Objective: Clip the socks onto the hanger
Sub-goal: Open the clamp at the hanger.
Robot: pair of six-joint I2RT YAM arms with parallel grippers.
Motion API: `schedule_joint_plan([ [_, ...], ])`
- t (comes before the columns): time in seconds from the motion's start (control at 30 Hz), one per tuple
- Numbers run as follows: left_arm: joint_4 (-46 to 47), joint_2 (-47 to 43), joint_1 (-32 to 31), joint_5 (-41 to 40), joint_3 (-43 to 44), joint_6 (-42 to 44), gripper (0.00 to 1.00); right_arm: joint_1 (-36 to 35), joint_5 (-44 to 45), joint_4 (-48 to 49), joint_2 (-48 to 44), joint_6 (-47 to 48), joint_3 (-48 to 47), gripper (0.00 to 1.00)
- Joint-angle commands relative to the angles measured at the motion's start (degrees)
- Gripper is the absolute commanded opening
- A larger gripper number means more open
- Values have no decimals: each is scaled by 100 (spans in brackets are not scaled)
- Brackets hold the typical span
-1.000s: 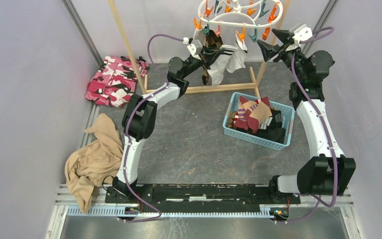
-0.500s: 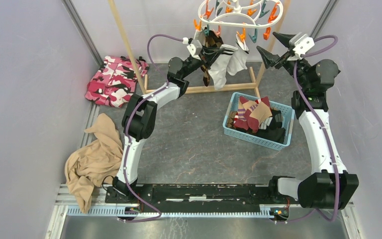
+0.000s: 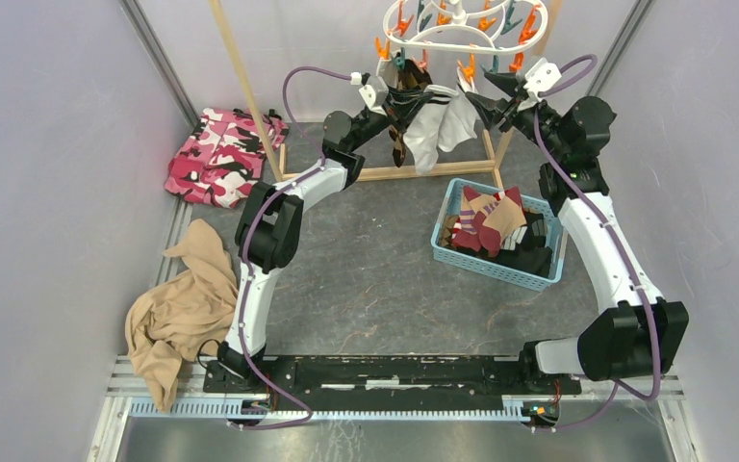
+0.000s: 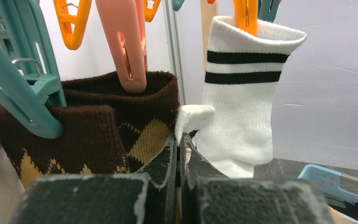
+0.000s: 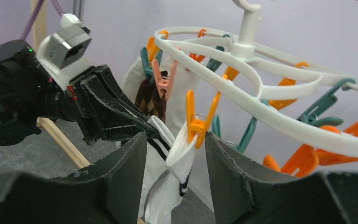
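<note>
Dark mottled stone-look table point(image 3: 375, 289), pale lilac walls point(image 3: 48, 192). Far centre, white oval plastic hanger point(image 3: 454, 40) bearing the socks point(image 4: 242, 93), ribbed white striped and knitted brown argyle; more fill a perforated blue basket point(image 3: 496, 268) at right. Jaws of left gripper point(image 4: 177, 140) pressed together beside a white fold; right gripper point(image 5: 175, 140) parted just short of an orange peg point(image 5: 196, 122).
</note>
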State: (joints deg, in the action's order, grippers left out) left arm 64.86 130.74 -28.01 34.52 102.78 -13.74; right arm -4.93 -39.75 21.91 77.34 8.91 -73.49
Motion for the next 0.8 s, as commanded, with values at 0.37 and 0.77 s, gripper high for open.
schedule_joint_plan([
  [0.37,361,-52,41,-46,22,-176,2,-3,1404,273,-100,224,-6,58],
  [0.77,369,-40,49,-51,49,-188,2,-50,1669,549,258,-185,-199,70],
])
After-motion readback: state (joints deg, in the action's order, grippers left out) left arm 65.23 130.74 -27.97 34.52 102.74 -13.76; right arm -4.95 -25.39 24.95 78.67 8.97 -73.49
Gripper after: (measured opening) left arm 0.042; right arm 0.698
